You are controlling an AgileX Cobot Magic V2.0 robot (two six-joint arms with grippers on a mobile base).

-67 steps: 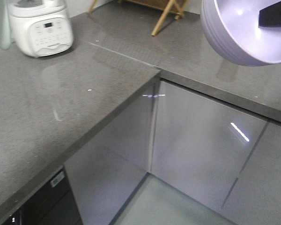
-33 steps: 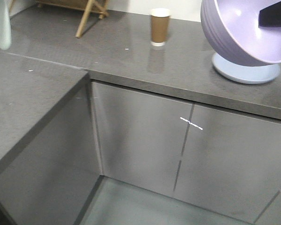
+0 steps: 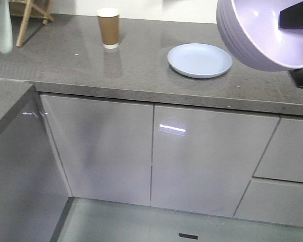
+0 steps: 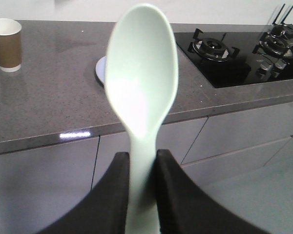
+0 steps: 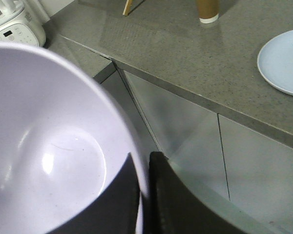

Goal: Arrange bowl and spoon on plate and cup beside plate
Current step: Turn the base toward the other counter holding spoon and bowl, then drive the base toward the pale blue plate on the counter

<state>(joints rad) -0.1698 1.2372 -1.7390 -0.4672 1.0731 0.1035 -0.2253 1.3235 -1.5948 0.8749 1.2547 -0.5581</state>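
Countertop (image 3: 141, 65): grey speckled stone running across in front of me above glossy cabinet doors (image 3: 101, 146), with a black gas hob (image 4: 234, 53) set in toward its right end.
Plate (image 3: 199, 60): pale blue and bare, lying flat mid-counter between the cup and the hob.
Bowl (image 3: 262, 35): lavender, tipped on its side in the air, not touching the counter. My right gripper (image 5: 144, 168) pinches its rim, one finger inside the wall and one outside.
Cup (image 3: 108, 27): brown paper, upright near the back edge, well apart from the plate on its left.
Spoon (image 4: 141, 78): mint green, held aloft with the scoop pointing away. My left gripper (image 4: 142, 157) is clamped on both sides of the handle.
Progress: early, by my reading. Bowl and spoon are both in hand but nothing is on the plate. Both have yet to be set down there, and the cup has yet to be brought beside it.
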